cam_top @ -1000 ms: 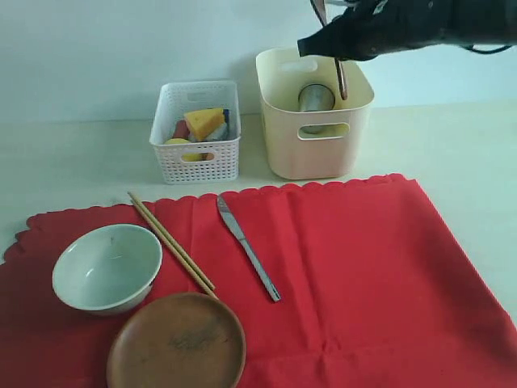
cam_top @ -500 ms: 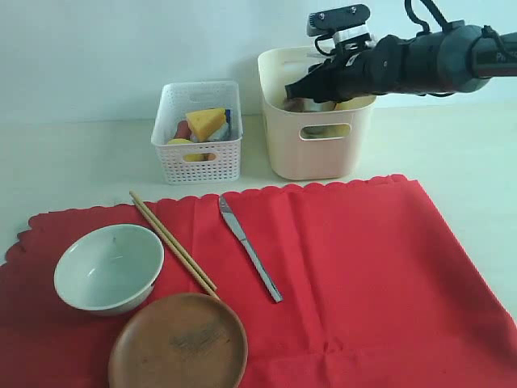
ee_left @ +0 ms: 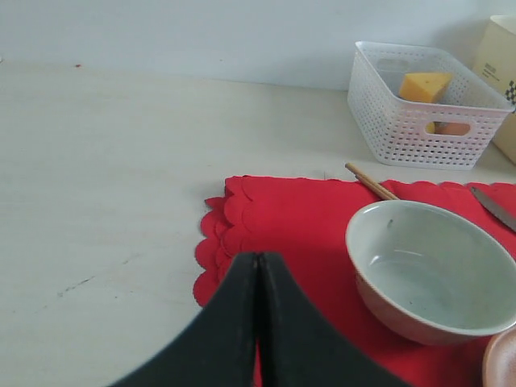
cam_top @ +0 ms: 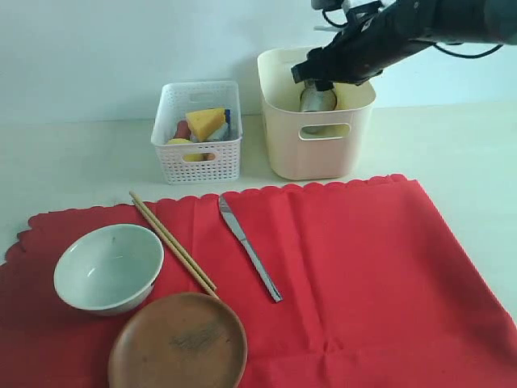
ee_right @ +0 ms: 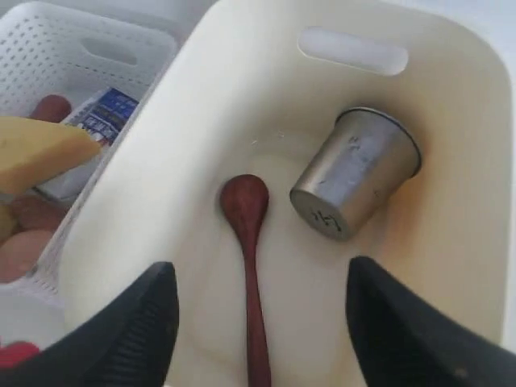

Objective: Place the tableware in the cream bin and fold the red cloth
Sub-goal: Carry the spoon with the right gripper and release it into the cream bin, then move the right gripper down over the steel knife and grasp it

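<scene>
The red cloth lies flat on the table. On its left part sit a pale bowl, a brown wooden plate, chopsticks and a metal knife. At the back stands the cream bin, with a steel cup on its side and a dark wooden spoon lying on its floor. My right gripper hovers open over the bin's mouth, holding nothing. My left gripper is shut and empty above the cloth's scalloped corner, near the bowl.
A white perforated basket with a cheese wedge and other toy food stands just left of the cream bin. Bare pale table surrounds the cloth. A wall runs close behind both bins.
My right gripper dipped into the cream bin with the spoon, opened and let it go, then lifted slightly. The spoon now lies on the bin floor. The left gripper stayed put.
</scene>
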Available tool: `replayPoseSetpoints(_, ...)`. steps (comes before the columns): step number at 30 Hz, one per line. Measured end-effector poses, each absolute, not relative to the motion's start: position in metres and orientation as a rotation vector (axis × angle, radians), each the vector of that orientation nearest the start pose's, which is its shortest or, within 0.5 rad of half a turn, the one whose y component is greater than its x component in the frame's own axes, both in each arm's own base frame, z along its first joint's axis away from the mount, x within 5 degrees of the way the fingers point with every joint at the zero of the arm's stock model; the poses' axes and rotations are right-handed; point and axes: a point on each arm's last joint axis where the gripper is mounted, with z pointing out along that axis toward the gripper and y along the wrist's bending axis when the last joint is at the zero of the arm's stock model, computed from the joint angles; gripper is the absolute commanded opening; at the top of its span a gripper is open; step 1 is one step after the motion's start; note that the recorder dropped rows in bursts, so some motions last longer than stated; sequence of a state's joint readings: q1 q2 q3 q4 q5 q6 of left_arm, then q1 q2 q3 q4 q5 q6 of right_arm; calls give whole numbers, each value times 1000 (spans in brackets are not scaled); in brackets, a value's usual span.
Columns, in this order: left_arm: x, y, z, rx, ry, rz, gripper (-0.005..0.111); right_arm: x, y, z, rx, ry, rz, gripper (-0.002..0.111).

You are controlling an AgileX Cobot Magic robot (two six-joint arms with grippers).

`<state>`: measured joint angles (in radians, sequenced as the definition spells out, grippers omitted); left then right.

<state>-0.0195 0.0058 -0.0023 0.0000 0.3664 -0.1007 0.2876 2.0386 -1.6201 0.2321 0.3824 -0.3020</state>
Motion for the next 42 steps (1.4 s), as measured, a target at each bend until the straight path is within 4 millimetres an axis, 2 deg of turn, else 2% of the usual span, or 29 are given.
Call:
replayPoseSetpoints(3,53,-1,181,-75,1853,-84,1,432,136,260,-475,2212,202,56)
replayPoseSetpoints(10,53,-1,181,-75,1853,-84,1,368,116,284,-468,2181,189,56)
replayPoseSetpoints(14,53,-1,181,-75,1853,-84,1,333,106,280,-476,2207,184,56)
replayPoseSetpoints(17,53,-1,181,-75,1853,-84,1,315,101,272,-499,2243,181,56)
replayPoseSetpoints(19,53,-1,181,-75,1853,-84,1,306,104,264,-564,2284,180,56)
replayPoseSetpoints(22,53,-1,181,-75,1853,-84,1,292,120,249,-694,2353,204,56)
replayPoseSetpoints(25,53,-1,181,-75,1853,-84,1,278,159,226,-880,2401,256,56)
replayPoseSetpoints(28,53,-1,181,-75,1853,-84,1,273,187,199,-979,2449,280,56)
replayPoseSetpoints(30,53,-1,181,-75,1853,-84,1,278,212,177,-1026,2493,295,56)
replayPoseSetpoints(34,53,-1,181,-75,1853,-84,1,290,246,151,-1101,2538,307,56)
replayPoseSetpoints(37,53,-1,181,-75,1853,-84,1,302,259,141,-1128,2545,291,56)
replayPoseSetpoints(42,53,-1,181,-75,1853,-84,1,322,263,125,-1083,2579,152,55)
